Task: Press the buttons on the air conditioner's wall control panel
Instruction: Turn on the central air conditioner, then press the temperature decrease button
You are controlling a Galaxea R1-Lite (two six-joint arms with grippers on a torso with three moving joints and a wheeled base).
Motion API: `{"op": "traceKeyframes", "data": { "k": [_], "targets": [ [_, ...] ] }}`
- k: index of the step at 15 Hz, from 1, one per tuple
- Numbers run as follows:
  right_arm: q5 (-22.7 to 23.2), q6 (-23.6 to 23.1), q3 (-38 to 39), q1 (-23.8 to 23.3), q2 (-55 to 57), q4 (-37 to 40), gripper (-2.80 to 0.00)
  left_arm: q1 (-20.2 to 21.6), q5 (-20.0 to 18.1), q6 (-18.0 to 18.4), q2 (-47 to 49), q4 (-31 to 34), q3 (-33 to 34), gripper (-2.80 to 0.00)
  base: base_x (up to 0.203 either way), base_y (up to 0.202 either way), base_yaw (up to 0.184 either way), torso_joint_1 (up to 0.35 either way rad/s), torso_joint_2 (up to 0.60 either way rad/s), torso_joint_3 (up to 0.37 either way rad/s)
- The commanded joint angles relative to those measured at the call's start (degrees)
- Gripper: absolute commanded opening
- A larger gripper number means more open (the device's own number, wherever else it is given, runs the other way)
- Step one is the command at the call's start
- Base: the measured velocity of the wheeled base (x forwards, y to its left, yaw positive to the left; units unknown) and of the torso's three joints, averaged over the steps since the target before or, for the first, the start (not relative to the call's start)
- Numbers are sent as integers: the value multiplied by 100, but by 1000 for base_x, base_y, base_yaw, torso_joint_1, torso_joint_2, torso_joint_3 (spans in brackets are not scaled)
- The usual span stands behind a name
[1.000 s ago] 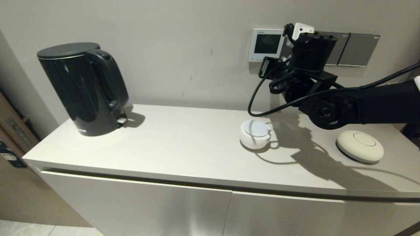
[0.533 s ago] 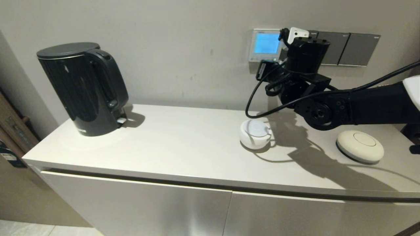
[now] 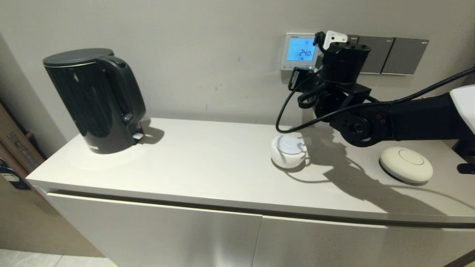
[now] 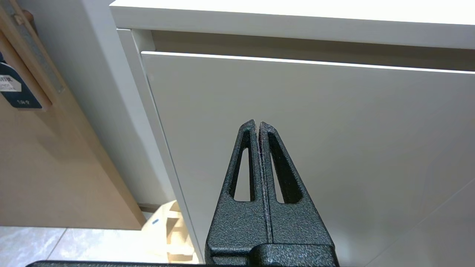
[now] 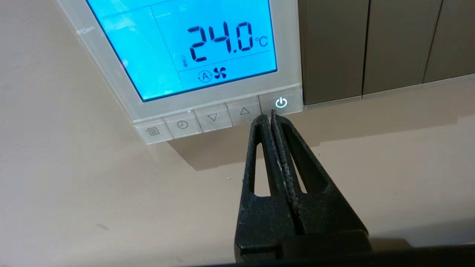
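The air conditioner's wall control panel [image 3: 300,51] hangs on the wall, silver-white, its blue screen lit and reading 24.0 °C [image 5: 222,39]. The buttons [image 5: 211,118] run in a row along its lower edge; the power key [image 5: 281,102] glows at the end nearest the dark plates. My right gripper [image 5: 268,115] is shut and empty, its tips at the lower edge of the row between the up-arrow key [image 5: 244,111] and the power key. In the head view the right arm's wrist [image 3: 343,61] hides the tips. My left gripper [image 4: 257,124] is shut, parked low before the cabinet door.
Dark grey switch plates [image 3: 393,55] sit on the wall right of the panel. On the white cabinet top [image 3: 207,163] stand a black kettle [image 3: 94,100], a small white round device [image 3: 288,151] and a cream disc [image 3: 406,164]. A black cable [image 3: 285,111] loops below the wrist.
The panel screen went from dark to lit blue and now shows 24.0. My right arm has shifted slightly left and down.
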Motion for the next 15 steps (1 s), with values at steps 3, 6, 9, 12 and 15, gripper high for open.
{"op": "traceKeyframes", "data": {
  "k": [3,6,9,12,15],
  "targets": [
    [-36,2,341,295,-404,-16,-280,0,9,2,-2,-1,0,-280,0,0,0,0,0,0],
    [-52,0,404,471,-469,-16,-280,3,1,2,-2,-1,0,-280,0,0,0,0,0,0],
    [-41,-8,296,472,-354,-8,-280,0,1,2,-2,-1,0,-280,0,0,0,0,0,0],
    [-26,-9,78,448,-168,-8,-280,0,1,2,6,-1,0,-280,0,0,0,0,0,0],
    [-17,-9,11,411,-110,-8,-280,8,5,2,-2,-1,0,-280,0,0,0,0,0,0]
  ]
}}
